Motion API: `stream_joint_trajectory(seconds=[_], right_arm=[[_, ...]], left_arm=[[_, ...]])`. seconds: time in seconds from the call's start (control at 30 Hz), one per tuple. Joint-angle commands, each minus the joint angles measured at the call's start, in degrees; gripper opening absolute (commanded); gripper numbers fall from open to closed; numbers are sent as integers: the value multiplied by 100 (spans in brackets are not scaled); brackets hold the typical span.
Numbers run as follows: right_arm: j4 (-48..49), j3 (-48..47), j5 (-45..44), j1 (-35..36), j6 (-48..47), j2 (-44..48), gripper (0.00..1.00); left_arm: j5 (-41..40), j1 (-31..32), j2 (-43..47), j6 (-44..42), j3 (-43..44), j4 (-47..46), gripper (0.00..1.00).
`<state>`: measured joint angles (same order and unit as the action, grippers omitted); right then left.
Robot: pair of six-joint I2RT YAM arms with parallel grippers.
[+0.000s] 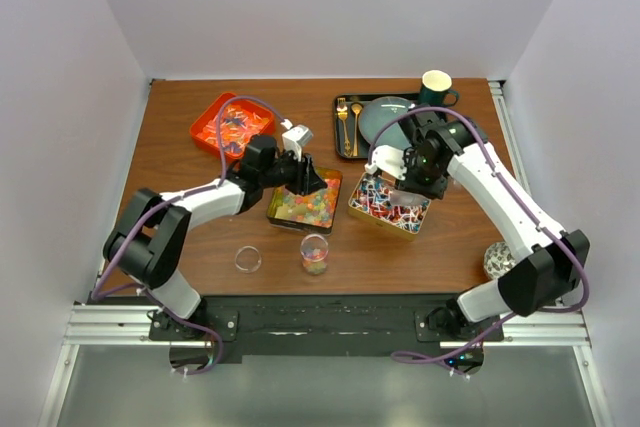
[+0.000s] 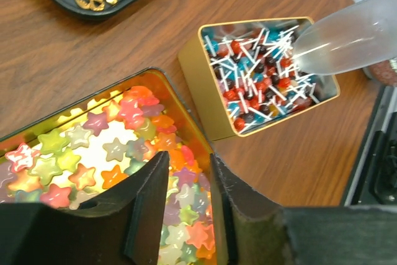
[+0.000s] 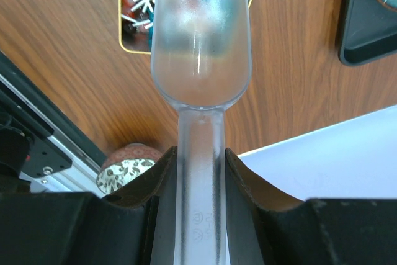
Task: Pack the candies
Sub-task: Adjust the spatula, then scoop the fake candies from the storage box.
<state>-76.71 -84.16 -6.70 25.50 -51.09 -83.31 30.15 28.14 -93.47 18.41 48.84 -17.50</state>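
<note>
Glossy star-shaped gummy candies (image 2: 115,150) in several colours fill a gold tin (image 1: 303,204). My left gripper (image 2: 188,172) hangs open just above them with nothing between its fingers. A second gold tin (image 2: 197,72) to the right holds red, blue and dark lollipops with white sticks. My right gripper (image 3: 200,159) is shut on the handle of a clear plastic scoop (image 3: 201,35), whose bowl hovers over that tin's edge. In the top view the left gripper (image 1: 305,179) and the right gripper (image 1: 408,179) sit over their tins. A clear cup (image 1: 314,253) with some candies stands in front.
A clear round lid (image 1: 247,259) lies left of the cup. A red tray (image 1: 203,117) of candies is at the back left. A black tray (image 1: 340,127) holds gold cutlery, a plate and a mug (image 1: 436,87). A patterned round object (image 1: 498,259) sits at the right.
</note>
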Motion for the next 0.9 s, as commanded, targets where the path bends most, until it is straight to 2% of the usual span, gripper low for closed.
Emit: stream_joint_trajectory(seconds=[0.0, 0.07, 0.17, 0.2, 0.4, 0.87], right_arm=[[-977, 31, -428, 8, -155, -28, 0], [-1039, 93, -560, -1, -156, 16, 0], [-1153, 207, -710, -1, -156, 69, 0], [-1206, 251, -745, -9, -147, 78, 0], [-1381, 471, -991, -18, -68, 69, 0], [-1444, 471, -1835, -18, -270, -484, 0]], left_arm=[[-246, -19, -224, -312, 82, -17, 33], [-255, -19, -364, -312, 134, -26, 27], [-229, -19, -566, -339, 196, -34, 12], [-168, -19, -619, -339, 214, -87, 1], [-53, -19, -1032, -303, 310, -245, 0], [52, 95, -1305, -321, 398, -439, 0]])
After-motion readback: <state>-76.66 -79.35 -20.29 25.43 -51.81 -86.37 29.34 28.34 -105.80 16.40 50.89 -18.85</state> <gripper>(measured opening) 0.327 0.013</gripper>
